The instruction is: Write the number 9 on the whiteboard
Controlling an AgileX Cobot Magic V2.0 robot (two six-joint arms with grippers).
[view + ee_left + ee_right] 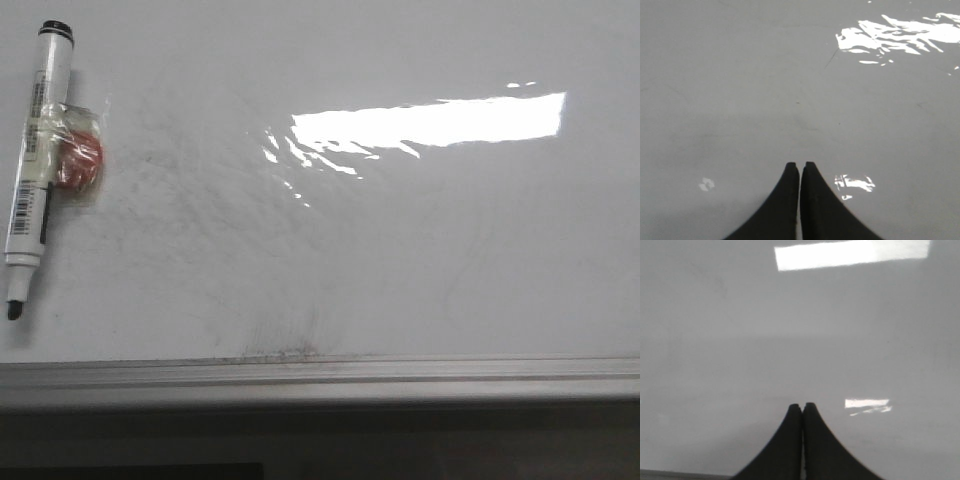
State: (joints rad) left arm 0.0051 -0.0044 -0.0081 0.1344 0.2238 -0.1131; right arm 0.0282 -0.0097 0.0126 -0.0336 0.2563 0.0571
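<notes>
The whiteboard [400, 260] fills the front view, glossy white with faint grey smudges and a bright glare patch. No number 9 shows on it. A white marker [34, 160] with a black tip lies on the board at the far left, uncapped, with a red lump under clear tape [76, 155] stuck to its side. Neither gripper shows in the front view. My left gripper [800, 165] is shut and empty above bare board [740, 100]. My right gripper [802, 406] is shut and empty above bare board [790, 330].
The grey metal edge rail [320, 375] runs along the board's near edge, with a dark ink smudge [285, 345] just above it. A dark strip lies below the rail. The rail also shows at a corner of the right wrist view [670, 474].
</notes>
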